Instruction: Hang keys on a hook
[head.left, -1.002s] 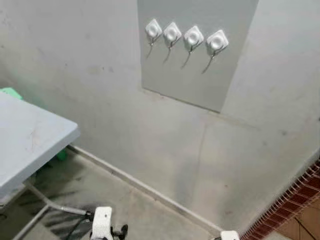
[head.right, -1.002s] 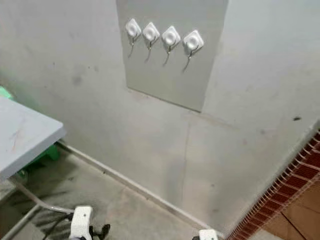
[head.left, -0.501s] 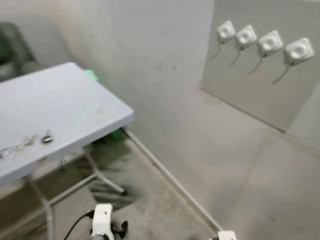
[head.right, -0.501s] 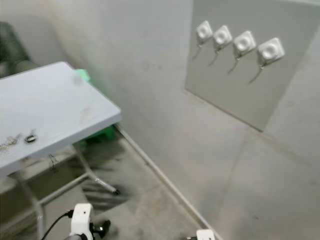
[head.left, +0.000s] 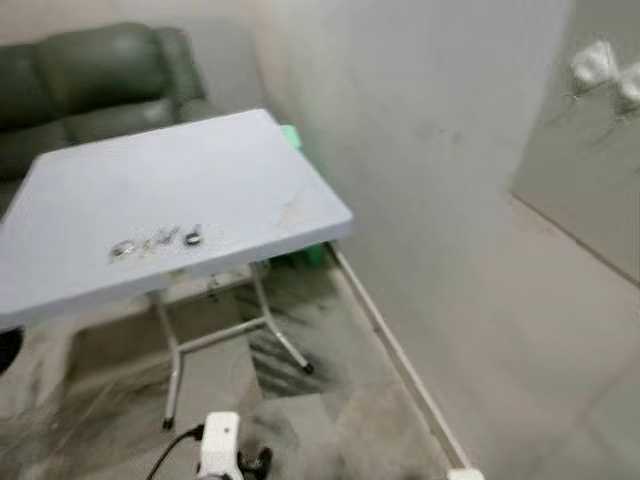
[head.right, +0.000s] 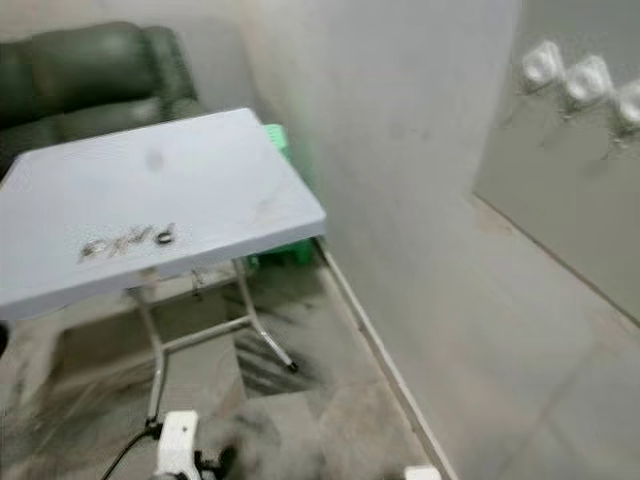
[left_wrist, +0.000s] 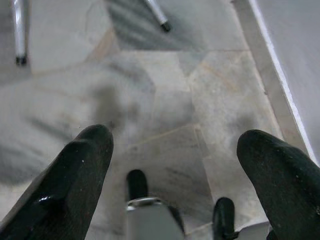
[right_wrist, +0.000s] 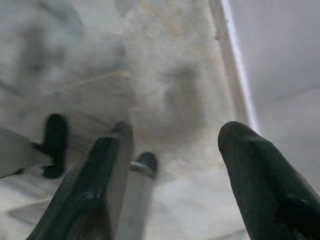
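Keys (head.left: 155, 243) lie flat on the white folding table (head.left: 230, 165), toward its near edge, blurred. Likely light, stiff metal, loose and jingly, slippery on the smooth top; best pinched at the ring, which is too small to make out. Room: grey wall (head.left: 440, 130), dark green sofa (head.left: 90, 80) behind the table, marble floor (left_wrist: 165, 100), white adhesive hooks (head.right: 565, 78) on a wall panel, well apart from the keys. Left gripper (left_wrist: 175, 160) and right gripper (right_wrist: 172, 150) both hang spread wide over the floor, holding nothing.
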